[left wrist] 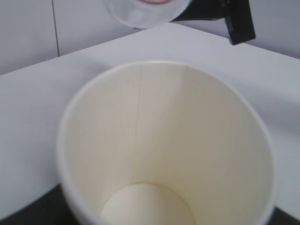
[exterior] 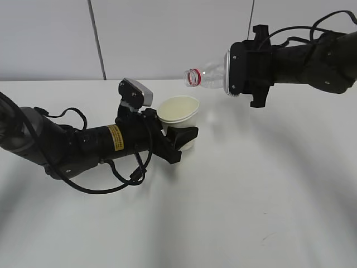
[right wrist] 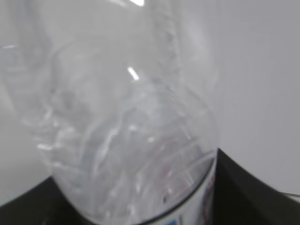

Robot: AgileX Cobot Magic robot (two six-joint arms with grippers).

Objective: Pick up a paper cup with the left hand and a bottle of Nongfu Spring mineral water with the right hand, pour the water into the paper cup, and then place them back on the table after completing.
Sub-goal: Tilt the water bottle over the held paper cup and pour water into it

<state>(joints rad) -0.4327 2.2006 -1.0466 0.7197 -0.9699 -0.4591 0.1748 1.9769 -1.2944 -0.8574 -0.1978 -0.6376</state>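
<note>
White table [exterior: 268, 212]: left hand [exterior: 181, 137] clamps the paper cup [exterior: 178, 111]; right hand [exterior: 242, 72] clamps the tipped bottle [exterior: 207, 75], whose mouth sits beyond the cup's rim, risking spillage.

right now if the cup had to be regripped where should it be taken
Around the lower wall of the paper cup, from the side, as the left gripper holds it. It stands upright and open-topped, its wall tapers downward, and the bottle mouth hangs near the rim, so the top should stay free.
</note>
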